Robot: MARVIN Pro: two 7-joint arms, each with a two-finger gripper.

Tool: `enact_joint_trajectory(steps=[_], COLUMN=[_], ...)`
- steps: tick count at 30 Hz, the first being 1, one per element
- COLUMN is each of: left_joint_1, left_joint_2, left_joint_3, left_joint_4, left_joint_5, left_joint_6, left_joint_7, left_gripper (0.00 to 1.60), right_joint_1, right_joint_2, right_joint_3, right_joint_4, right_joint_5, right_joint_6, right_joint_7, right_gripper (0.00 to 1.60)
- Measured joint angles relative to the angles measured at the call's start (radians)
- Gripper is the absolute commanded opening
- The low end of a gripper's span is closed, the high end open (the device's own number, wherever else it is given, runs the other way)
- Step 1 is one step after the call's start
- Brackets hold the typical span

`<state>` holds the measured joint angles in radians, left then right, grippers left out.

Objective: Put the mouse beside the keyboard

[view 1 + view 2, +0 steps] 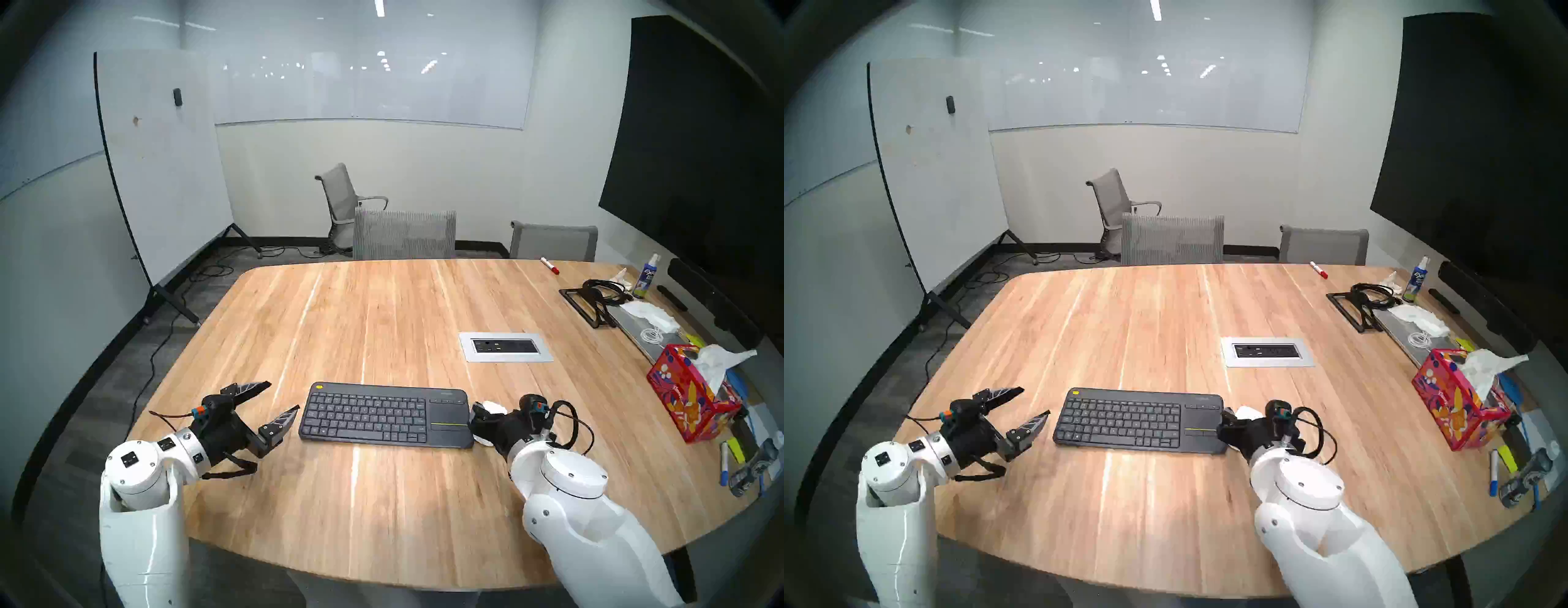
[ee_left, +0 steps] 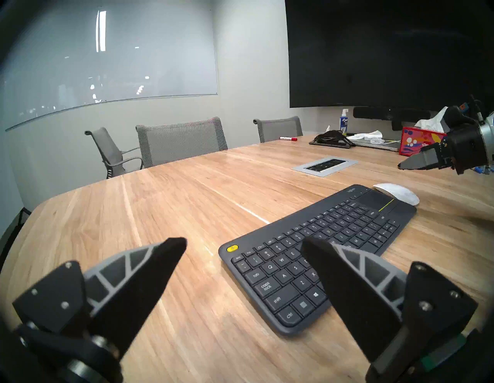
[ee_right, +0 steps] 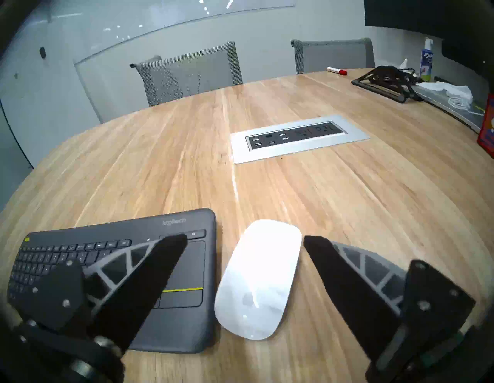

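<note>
The dark grey keyboard (image 1: 373,414) (image 1: 1123,420) (image 2: 320,254) (image 3: 120,235) lies flat near the table's front middle. The glossy white mouse (image 3: 259,278) (image 2: 398,196) (image 1: 494,407) (image 1: 1248,412) rests on the wood just off the keyboard's right end, a narrow gap between them. My right gripper (image 3: 244,238) (image 1: 477,418) hovers open over the mouse, one finger above the touchpad, the other to the mouse's right, neither touching it. My left gripper (image 1: 283,397) (image 1: 1034,400) (image 2: 244,240) stands open and empty beside the keyboard's left end.
A silver-framed outlet panel (image 1: 505,347) is set into the table behind the mouse. A red tissue box (image 1: 687,399), pens, a laptop stand with cables (image 1: 594,297), a spray bottle (image 1: 647,278) and a red marker (image 1: 549,265) line the right side. Chairs (image 1: 403,235) stand at the far edge.
</note>
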<state>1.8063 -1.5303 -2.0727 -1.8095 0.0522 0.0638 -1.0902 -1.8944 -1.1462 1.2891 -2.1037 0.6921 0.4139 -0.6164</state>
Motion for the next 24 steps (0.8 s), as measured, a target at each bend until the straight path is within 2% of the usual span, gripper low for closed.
enact_joint_trajectory(steps=[24], left_joint_1=[0.0], left_joint_2=[0.0], left_joint_3=[0.0], left_joint_4=[0.0], left_joint_5=[0.0], left_joint_6=[0.0], left_joint_7=[0.0], left_gripper=[1.6], right_joint_1=[0.046], right_joint_2=[-0.035], right_joint_3=[-0.024], right_joint_4=[0.108], right_joint_5=[0.02], right_joint_6=[-0.02], right_joint_7=[0.011], right_gripper=[1.6])
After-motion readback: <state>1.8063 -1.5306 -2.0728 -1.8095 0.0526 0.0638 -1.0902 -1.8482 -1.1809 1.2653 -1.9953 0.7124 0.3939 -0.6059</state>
